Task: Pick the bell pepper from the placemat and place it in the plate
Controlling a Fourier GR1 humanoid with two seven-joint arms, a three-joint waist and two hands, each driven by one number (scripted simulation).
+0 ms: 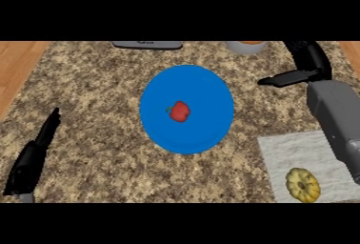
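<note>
1. At the upper right of the counter, the right hand (290,77) hangs above the granite, its fingers straight and pointing left toward the plate, holding nothing. Its grey forearm runs down the right edge of the view.
2. Just left of those fingertips, with a strip of bare counter between, lies one blue plate (156,125), round and seen as taller than wide.
3. One red pepper (180,111) sits on the plate, close to its middle, a small green stem showing on its left side. It touches neither hand.
4. Below the right forearm, at the lower right, lies one pale grey placemat (287,151), partly covered by the forearm along its right side.
5. One yellow round, ribbed item (303,184) rests on the placemat near its lower edge; I cannot tell what it is.
6. Along the far edge, one grey object (147,45) shows above the plate, and one pale cup-like object (246,46) shows to its right, both cut off by the view's top.
7. The counter (91,105) is speckled brown granite, with wood showing at the upper left and upper right corners.
8. At the lower left edge, well apart from the plate, the left hand (36,150) rests with fingers straight and up, holding nothing.
</note>
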